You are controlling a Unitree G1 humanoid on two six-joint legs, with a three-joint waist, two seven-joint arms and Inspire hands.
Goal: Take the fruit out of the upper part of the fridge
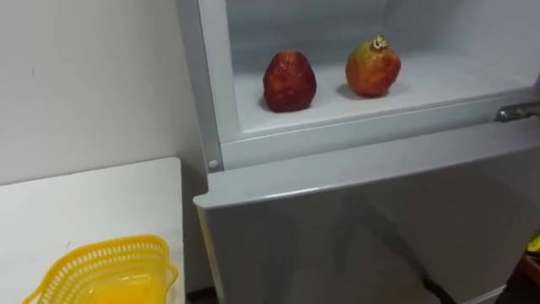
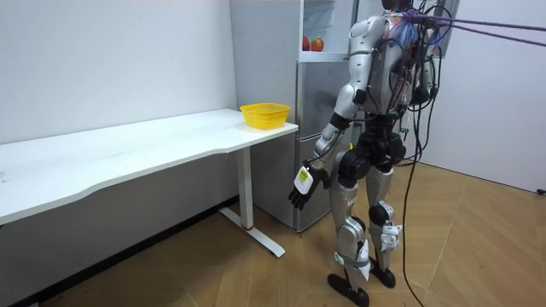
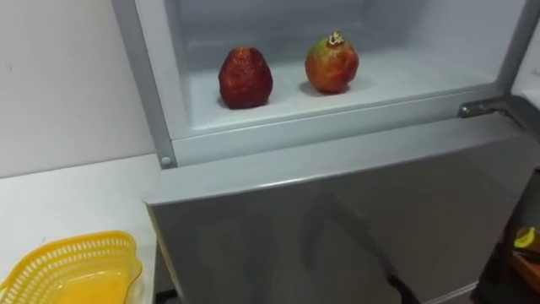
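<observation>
1. Task things: dark red fruit [image 1: 289,81] & red-orange fruit [image 1: 372,67] sit apart on the upper fridge shelf [image 1: 447,80]. Compartment is open, neither fruit held.
2. Left hand [image 2: 305,186] hangs by the thigh, fingers relaxed, empty. Robot stands right at the fridge.
3. Step, prob.: raise a hand, reach in. The dark red one looks easiest. Go in over the sill, wrap it from the side, lift before pulling back.
4. Watch: frame post [image 1: 202,76] near that fruit, hinge bracket [image 1: 516,111] at right. Round fruit may roll if nudged.
5. Around: yellow basket [image 1: 110,270] on white tabletop [image 1: 84,203] to robot's left, prob. the drop spot. Lower fridge door [image 1: 380,228] closed.
</observation>
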